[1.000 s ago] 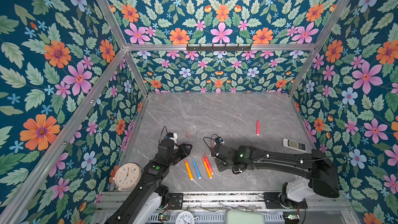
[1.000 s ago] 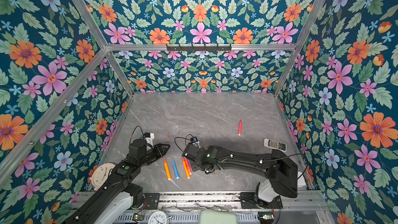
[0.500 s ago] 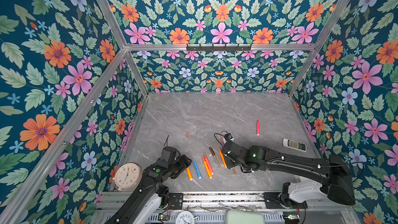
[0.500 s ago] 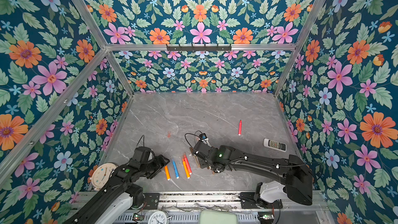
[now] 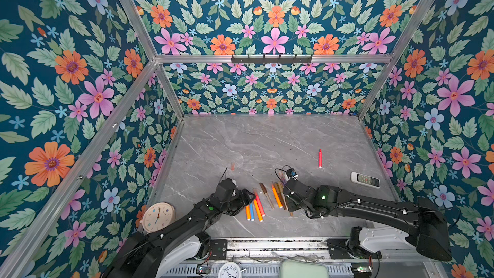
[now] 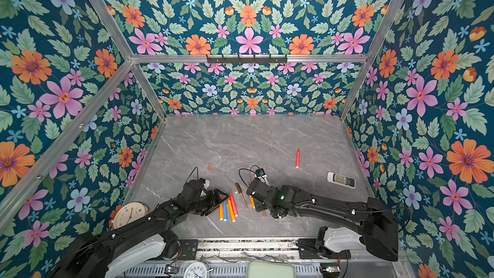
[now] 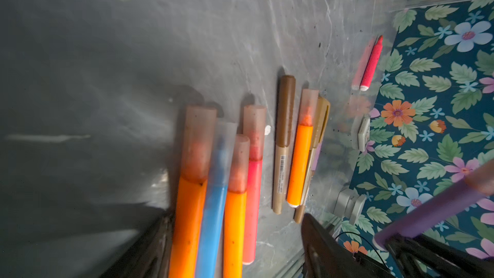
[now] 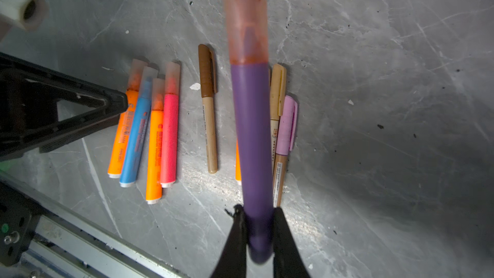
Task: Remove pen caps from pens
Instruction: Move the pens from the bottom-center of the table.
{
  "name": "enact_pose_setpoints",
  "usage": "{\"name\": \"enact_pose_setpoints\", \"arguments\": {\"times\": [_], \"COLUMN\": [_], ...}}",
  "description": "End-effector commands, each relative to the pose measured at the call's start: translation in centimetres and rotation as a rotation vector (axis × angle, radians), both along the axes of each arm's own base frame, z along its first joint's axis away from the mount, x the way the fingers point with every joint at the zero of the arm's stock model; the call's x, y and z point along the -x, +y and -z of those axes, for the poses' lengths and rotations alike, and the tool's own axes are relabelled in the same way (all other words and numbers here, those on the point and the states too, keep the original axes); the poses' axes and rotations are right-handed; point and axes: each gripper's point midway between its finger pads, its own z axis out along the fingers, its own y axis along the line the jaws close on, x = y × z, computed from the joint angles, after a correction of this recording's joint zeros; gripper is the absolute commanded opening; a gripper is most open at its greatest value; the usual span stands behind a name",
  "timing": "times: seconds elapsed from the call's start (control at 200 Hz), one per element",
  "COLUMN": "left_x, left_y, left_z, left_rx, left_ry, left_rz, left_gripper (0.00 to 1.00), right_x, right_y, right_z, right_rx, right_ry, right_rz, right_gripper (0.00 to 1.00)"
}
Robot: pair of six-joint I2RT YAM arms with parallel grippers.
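Right claw (image 8: 258, 211) clamped on purple pen (image 8: 251, 135), held above counter (image 8: 374, 76), pulled back rightward. Orange-red cap (image 8: 246, 17) still on. Left claw (image 7: 235, 225) spread wider, moved in over capped four-pen row (image 8: 149, 119). No cap pull yet; purple likely first.

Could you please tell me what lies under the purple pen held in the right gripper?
Under the purple pen, clamped in the right gripper, an orange pen shows only as a sliver; the rest is covered. A tan-capped pen peeks out beside it.
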Motion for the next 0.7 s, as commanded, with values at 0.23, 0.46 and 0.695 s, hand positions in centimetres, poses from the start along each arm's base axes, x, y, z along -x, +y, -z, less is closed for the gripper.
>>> {"name": "enact_pose_setpoints", "arguments": {"times": [0.23,0.46,0.695], "left_x": [-0.6,-2.2,-5.2], "left_y": [-2.0,-0.6,1.3], "left_z": [0.6,-1.1,-9.4], "left_rx": [0.006,-0.132,-0.282], "left_ry": [0.006,-0.099,-0.402], "left_rz": [0.032,0.033,0.046], "left_gripper": [0.78,0.77,0.77], "right_x": [0.0,0.1,0.5], "right_y": [-0.6,-0.6,-0.2], "right_z": [0.1,-0.4,-2.1], "right_rx": [-0.025,-0.026,-0.055], "right_ry": [-0.012,-0.026,-0.058], "right_rz": [0.031,-0.004,-0.093], "right_gripper": [0.01,0.01,0.00]}}
